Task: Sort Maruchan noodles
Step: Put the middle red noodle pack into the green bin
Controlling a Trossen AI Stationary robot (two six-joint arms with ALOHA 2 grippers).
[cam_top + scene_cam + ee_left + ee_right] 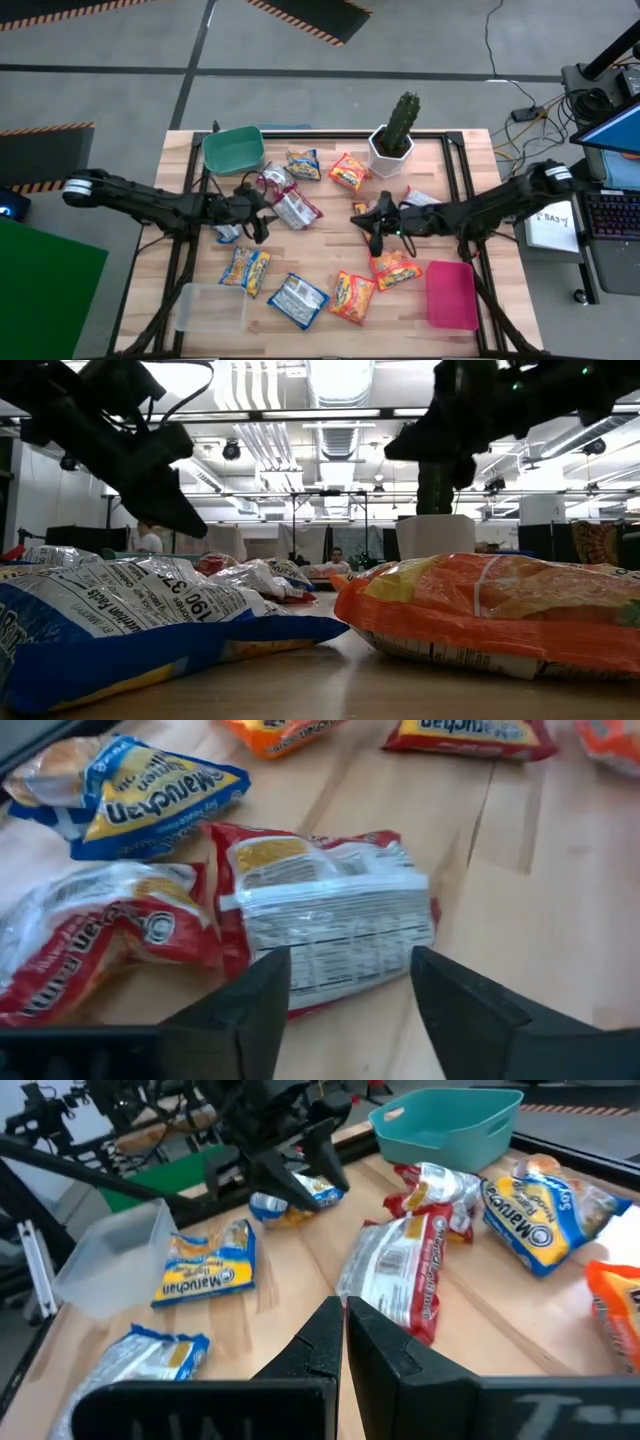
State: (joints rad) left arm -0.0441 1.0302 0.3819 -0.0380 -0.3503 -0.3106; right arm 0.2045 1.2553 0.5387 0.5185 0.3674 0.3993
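Note:
Maruchan noodle packets lie flat, scattered over the wooden table (470, 190). A red-silver packet (296, 210) lies at mid-table, label side up in the left wrist view (330, 925). My left gripper (350, 1005) is open and hangs above this packet's near end, clear of it; it also shows in the high view (262, 212) and the low view (165, 495). My right gripper (345, 1342) is shut and empty, raised right of centre (366, 222) and pointing toward the red-silver packet (395, 1275). Orange packets (395, 268) (352, 296) and blue-yellow packets (297, 300) (245, 268) lie nearer the front.
A green tray (233, 150) stands at the far left, a clear tray (210, 308) at the near left, a pink tray (450, 293) at the near right. A cactus in a white pot (397, 135) stands at the far edge. People show in the room behind.

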